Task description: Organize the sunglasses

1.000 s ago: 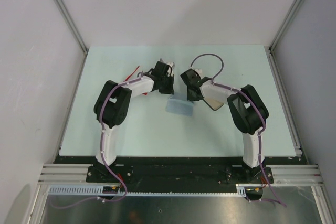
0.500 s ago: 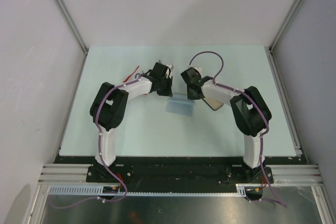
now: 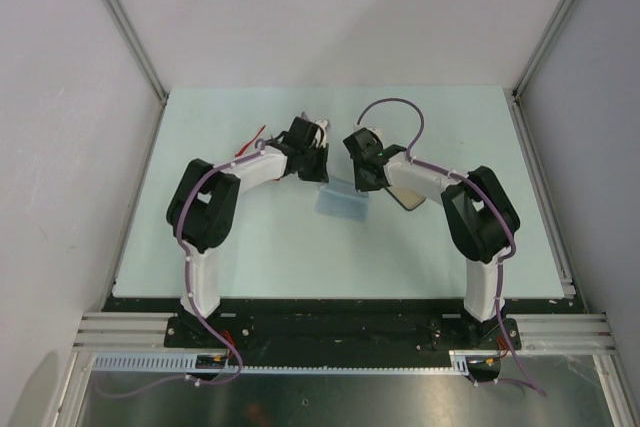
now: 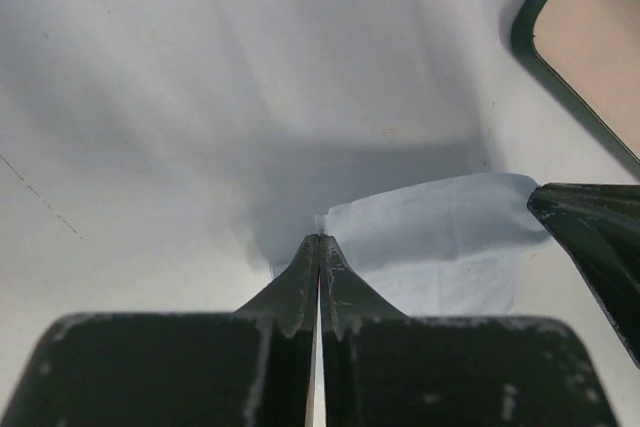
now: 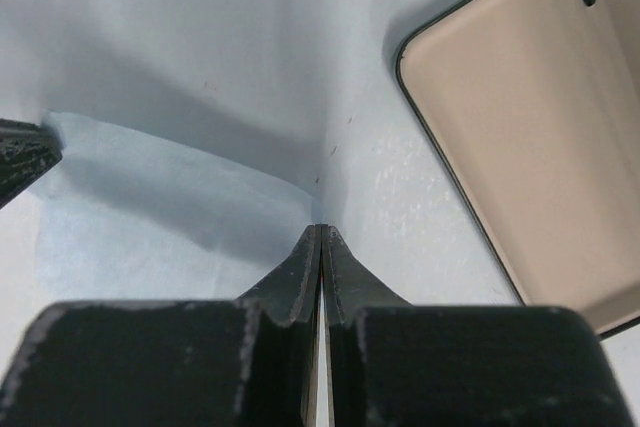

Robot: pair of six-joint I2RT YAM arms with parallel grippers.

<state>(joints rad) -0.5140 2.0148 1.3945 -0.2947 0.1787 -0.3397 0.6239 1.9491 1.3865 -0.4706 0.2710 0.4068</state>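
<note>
The left gripper (image 4: 320,239) and right gripper (image 5: 319,229) each pinch a corner of the pale blue cloth (image 4: 440,237), the open case (image 5: 500,127) just beside it shows bare beige lining, and the red sunglasses (image 3: 261,134) lie on the table (image 3: 250,247), mostly hidden behind the left arm (image 3: 255,167).

The top external camera sits high above and behind the arm bases (image 3: 205,325), looking down and forward over the whole table (image 3: 200,247) from well back. Each wrist camera rides just behind its own fingers, aimed along them at the tabletop from very close, so the left gripper (image 4: 320,239) and the right gripper (image 5: 319,228) fill the lower frame. Both wrist views share the pale blue cloth (image 4: 430,232) and the tan-lined case (image 5: 500,127) — the overhead view takes in both, small.
</note>
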